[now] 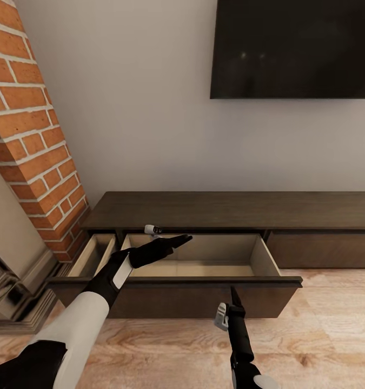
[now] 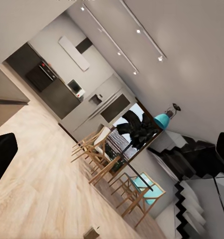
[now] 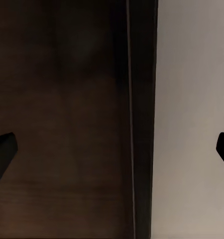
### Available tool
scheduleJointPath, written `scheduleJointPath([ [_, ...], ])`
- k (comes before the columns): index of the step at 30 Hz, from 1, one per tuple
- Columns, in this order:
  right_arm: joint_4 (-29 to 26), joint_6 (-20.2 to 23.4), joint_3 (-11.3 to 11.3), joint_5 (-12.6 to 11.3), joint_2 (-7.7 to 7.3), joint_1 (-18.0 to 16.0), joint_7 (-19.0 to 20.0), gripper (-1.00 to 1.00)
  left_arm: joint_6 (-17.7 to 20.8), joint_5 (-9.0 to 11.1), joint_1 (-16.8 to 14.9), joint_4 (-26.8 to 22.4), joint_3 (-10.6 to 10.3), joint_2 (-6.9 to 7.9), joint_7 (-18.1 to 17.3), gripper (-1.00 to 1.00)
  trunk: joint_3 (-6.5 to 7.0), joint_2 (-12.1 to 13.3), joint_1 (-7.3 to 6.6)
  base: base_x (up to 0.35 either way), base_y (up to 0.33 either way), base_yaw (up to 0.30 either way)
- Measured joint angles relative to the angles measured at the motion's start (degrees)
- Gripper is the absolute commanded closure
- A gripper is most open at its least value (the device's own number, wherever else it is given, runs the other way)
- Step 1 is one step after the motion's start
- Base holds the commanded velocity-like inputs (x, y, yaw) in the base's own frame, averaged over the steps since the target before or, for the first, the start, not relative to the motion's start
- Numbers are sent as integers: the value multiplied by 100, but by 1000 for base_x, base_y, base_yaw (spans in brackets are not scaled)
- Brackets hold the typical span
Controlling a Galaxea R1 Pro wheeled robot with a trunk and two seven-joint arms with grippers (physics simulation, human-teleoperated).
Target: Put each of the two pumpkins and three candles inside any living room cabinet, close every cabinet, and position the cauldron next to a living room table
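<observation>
The cabinet (image 1: 231, 212) has its wide drawer (image 1: 182, 286) pulled out, pale and bare inside, so closing it well likely means a square push on the front panel. The right gripper (image 1: 232, 296) hangs released just before that panel. The left gripper (image 1: 179, 239) reaches over the drawer (grip unclear), with the brick chimney (image 1: 33, 135) close beside.

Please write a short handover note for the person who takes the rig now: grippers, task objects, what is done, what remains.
Left gripper: over the open drawer, fingers apart in its wrist view, nothing between them.
Right gripper: open, empty, low before the drawer front.
Cabinet: the wide drawer is pulled out, its visible pale floor bare; a narrower drawer beside the brick column is also open.
Pumpkins, candles, cauldron: not in these views.
Left: fetch and stow all five, close the drawers, place the cauldron.
</observation>
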Motion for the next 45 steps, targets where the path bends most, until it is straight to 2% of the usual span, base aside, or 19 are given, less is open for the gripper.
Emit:
scheduleJointPath([
  [14, 43, 11, 16, 2, 54, 2, -3, -100, -4, 9, 1, 7, 2, -6, 16, -100, 0, 0, 0, 0, 0, 0],
  [19, 51, 7, 19, 6, 10, 2, -9, -100, -1, 4, 4, -17, 1, -11, 15, -100, 0, 0, 0, 0, 0, 0],
  [21, 54, 7, 20, 9, 1, 2, -9, -100, 13, -5, -4, -75, 4, 0, 34, -100, 44, 2, -6, 0, 0, 0],
  [32, 54, -61, 21, 5, -17, 2, -3, -100, 20, -18, -9, -94, -11, 10, 34, -100, 241, 442, -246, 0, 0, 0],
  [38, 71, -424, 28, 34, -26, 2, 16, -100, 99, -50, -30, -102, -27, 23, 35, -100, 349, 683, -378, -3, 0, 0],
  [45, 66, -449, 35, 44, -5, 2, 16, -100, 102, -52, -35, -138, -27, 35, 32, -100, 475, 964, -532, -246, 0, 0],
])
